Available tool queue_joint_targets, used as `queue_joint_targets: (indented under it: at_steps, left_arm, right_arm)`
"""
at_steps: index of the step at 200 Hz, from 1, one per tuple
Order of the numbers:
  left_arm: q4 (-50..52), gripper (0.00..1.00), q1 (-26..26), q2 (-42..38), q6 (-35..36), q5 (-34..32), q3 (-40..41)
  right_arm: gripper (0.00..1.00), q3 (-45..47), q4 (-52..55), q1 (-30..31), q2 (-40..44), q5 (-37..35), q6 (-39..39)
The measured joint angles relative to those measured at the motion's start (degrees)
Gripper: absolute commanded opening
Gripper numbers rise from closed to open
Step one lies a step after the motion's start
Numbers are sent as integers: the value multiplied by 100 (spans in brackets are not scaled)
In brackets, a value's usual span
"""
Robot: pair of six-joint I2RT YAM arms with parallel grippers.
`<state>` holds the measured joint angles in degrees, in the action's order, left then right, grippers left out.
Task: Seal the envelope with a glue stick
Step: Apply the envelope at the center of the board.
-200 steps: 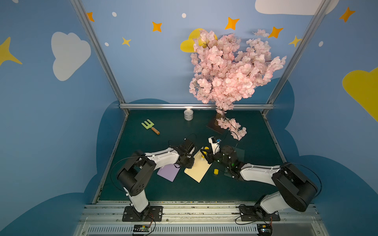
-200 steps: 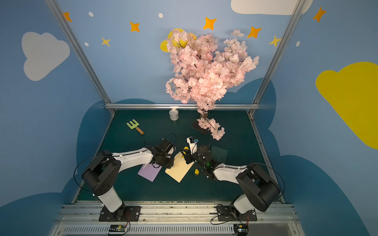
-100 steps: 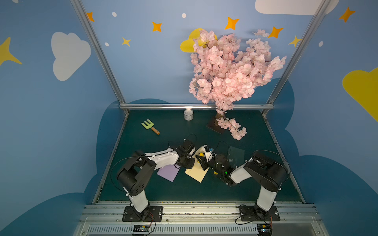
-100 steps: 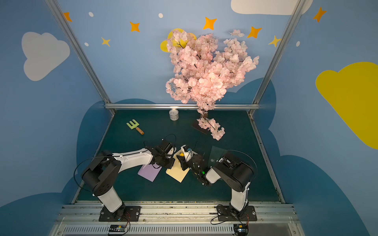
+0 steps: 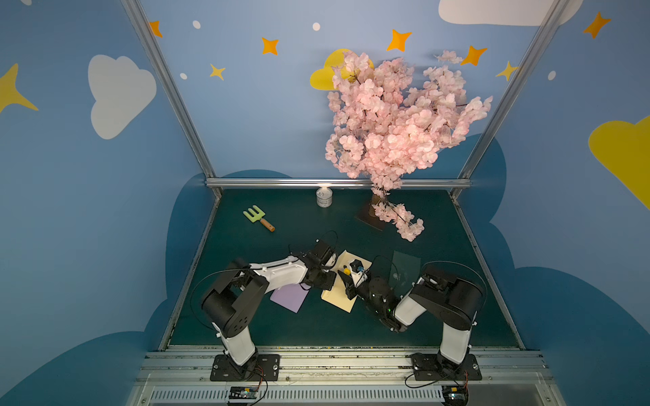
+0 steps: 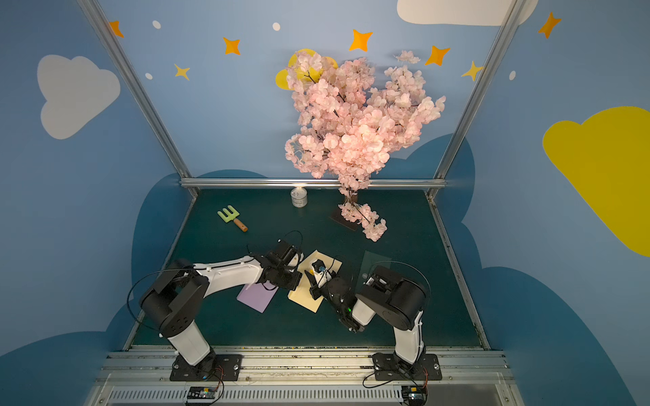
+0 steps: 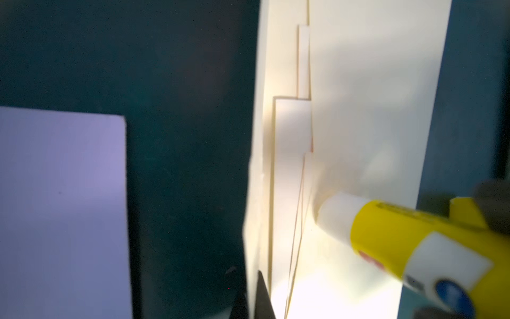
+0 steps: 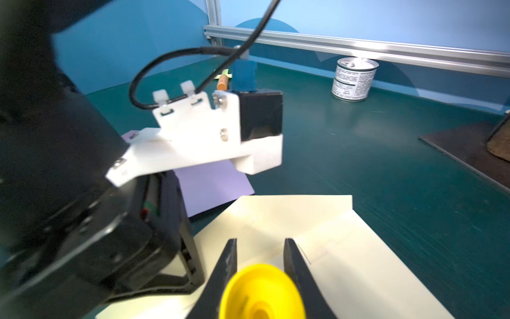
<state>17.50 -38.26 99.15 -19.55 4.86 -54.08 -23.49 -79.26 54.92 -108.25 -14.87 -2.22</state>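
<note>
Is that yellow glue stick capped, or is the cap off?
Cap off. In the left wrist view, the glue stick shows its bare whitish tip, which touches the cream envelope.

Both arms meet mid-table over the cream envelope. At its edge the left gripper; opp., the right gripper w/ the yellow glue stick. Just beside, a purple sheet. At the back: rake, can, blossom tree.
</note>
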Motion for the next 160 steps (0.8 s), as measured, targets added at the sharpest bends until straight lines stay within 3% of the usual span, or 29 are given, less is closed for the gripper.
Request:
queue_joint_targets:
  at_steps: [41,90,160]
  left_arm:
    - [-68,4,0,-90,-46,-15,98]
    - [-111,4,0,-184,-120,-42,199]
    - [-59,4,13,-59,-98,-61,70]
  right_arm:
    - [0,-66,74,-149,-24,-271,-146]
    - [0,-140,114,-527,-85,31,-632]
    - [0,195,175,164,225,461,-782]
